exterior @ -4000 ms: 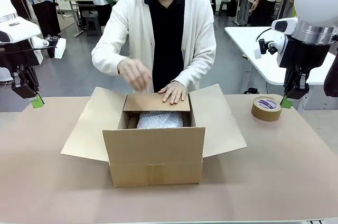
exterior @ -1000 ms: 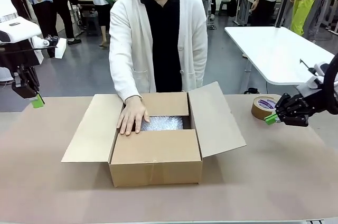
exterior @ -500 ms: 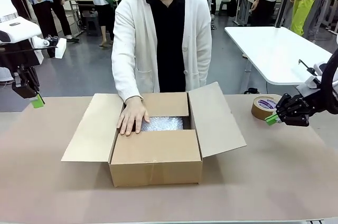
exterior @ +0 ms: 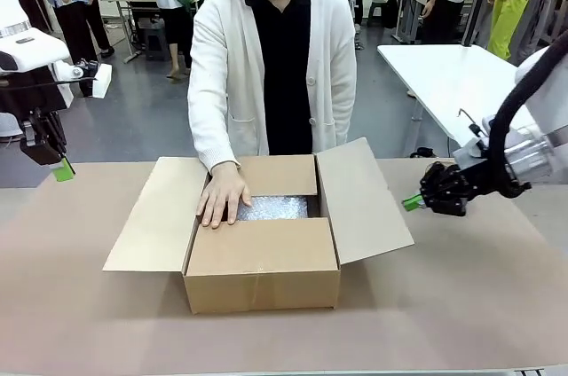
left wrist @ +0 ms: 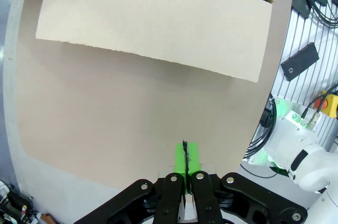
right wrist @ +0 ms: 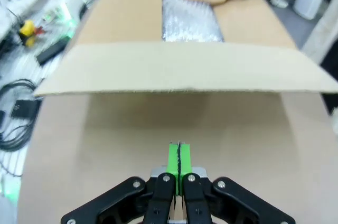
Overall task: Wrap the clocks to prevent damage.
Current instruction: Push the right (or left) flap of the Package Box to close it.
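Resting mid-way along the brown-covered desk (exterior: 106, 323), the open brown cardboard box (exterior: 262, 274) holds a silvery bubble-wrapped bundle (exterior: 272, 207). A person's hand (exterior: 222, 194) lies flat at the left rim of the opening. The left gripper (exterior: 62, 169) hangs clenched and empty above the desk's left edge. The right gripper (exterior: 411, 203), likewise clenched on nothing, hovers just beside the box's right flap (exterior: 359, 203).

From the left wrist, green pads (left wrist: 180, 156) press together over bare desk.

From the right wrist, the closed pads point at that flap, with the bundle and the hand beyond it.

Brown table (exterior: 497, 305) bears cardboard box (exterior: 262, 274).
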Robot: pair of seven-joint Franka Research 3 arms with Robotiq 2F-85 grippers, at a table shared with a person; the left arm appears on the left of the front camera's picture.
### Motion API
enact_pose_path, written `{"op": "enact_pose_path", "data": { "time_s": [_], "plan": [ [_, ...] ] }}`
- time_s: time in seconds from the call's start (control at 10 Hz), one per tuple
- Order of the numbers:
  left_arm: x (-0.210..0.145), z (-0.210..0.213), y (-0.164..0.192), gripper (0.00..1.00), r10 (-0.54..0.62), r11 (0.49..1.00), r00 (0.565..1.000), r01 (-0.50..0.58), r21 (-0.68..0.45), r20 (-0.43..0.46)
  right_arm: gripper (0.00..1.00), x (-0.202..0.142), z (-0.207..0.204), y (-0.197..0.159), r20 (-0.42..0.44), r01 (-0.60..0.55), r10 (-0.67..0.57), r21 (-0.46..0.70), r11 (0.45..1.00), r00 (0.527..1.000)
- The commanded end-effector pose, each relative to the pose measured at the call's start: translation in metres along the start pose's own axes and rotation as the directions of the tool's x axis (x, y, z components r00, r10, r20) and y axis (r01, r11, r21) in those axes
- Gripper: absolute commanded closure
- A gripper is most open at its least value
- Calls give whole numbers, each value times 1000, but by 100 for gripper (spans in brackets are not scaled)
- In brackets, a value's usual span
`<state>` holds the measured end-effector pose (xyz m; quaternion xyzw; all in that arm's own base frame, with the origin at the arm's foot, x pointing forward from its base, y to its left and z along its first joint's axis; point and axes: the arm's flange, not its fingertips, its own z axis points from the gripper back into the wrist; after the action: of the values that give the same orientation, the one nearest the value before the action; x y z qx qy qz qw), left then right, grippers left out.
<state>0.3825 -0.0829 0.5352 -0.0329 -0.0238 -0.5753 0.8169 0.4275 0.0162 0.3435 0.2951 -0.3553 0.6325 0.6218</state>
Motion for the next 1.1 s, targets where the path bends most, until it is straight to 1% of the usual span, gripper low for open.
{"op": "enact_pose_path", "data": {
  "time_s": [0.0,0.1,0.3,0.5,0.7,0.9,1.0],
  "plan": [
    [2,1,0,99,9,1000,1000,-9,4,4,99,-9,-28,-9,64,-17,16,10,1000,998],
    [2,1,0,99,9,1000,1000,-9,4,4,99,-7,-41,-12,96,-12,8,44,999,995],
    [2,1,0,99,9,1000,1000,-9,4,4,99,5,-54,-16,163,-35,25,56,998,986],
    [2,1,0,99,9,1000,1000,-9,4,4,99,24,-56,-16,209,-87,86,-7,996,974],
    [2,1,0,99,9,1000,1000,-9,4,4,99,40,-62,-18,248,-112,115,-25,993,962],
    [2,1,0,99,9,1000,1000,-9,4,4,99,54,-87,-22,276,-130,127,-8,992,953],
    [2,1,0,99,9,1000,1000,-9,4,4,99,61,-107,-25,283,-129,117,27,991,952]
  ]
}}
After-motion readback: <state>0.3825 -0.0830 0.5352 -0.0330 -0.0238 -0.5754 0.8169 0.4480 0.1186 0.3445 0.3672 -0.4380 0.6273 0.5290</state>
